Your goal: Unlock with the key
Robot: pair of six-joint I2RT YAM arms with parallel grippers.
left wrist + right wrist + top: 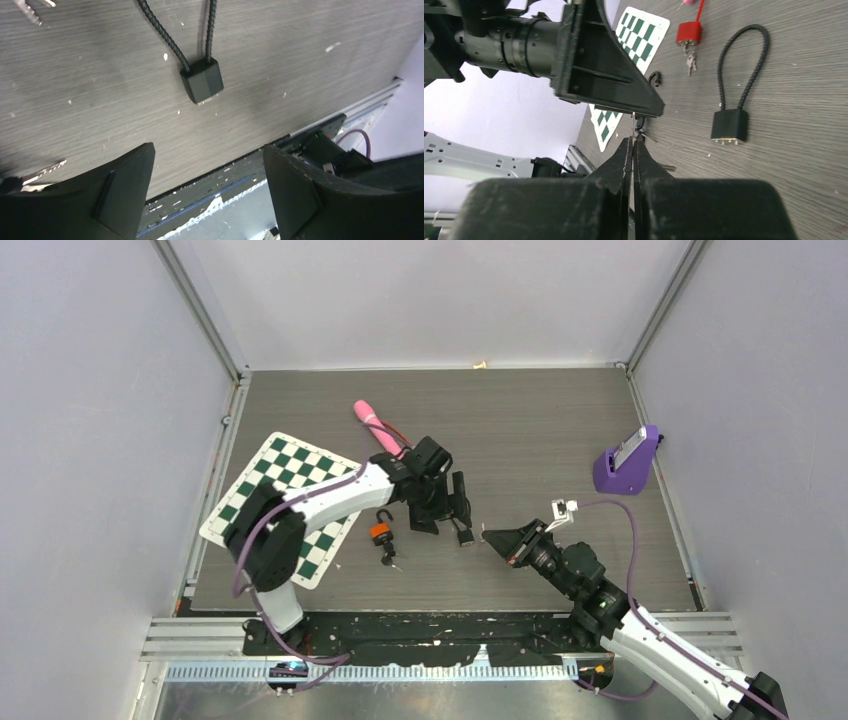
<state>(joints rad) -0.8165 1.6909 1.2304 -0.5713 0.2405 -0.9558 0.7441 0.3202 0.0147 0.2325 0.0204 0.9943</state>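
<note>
The right end effector (632, 146) had its fingers pressed together on a thin silver sliver, apparently the key (633, 119). Its tip poked out toward the black cable padlock (729, 126), which lay flat on the counter (560, 420). The left end effector (207, 155) hung just above that padlock with its fingers spread wide, gripping nothing.

To do this step well, the left fingers would probably need to come down and clamp the lock body so it could not slide, leaving its metal keyway face open toward the right arm. The key blade should then be squared to the slot before pushing and turning. The tight space between the two end effectors looked like the main hazard.

Nearby lay a red padlock (381, 531) with its own key bunch (391, 559), a checkered mat (290, 505), a pink object (378, 427) and a purple stand (628, 462), all apart from the work.
</note>
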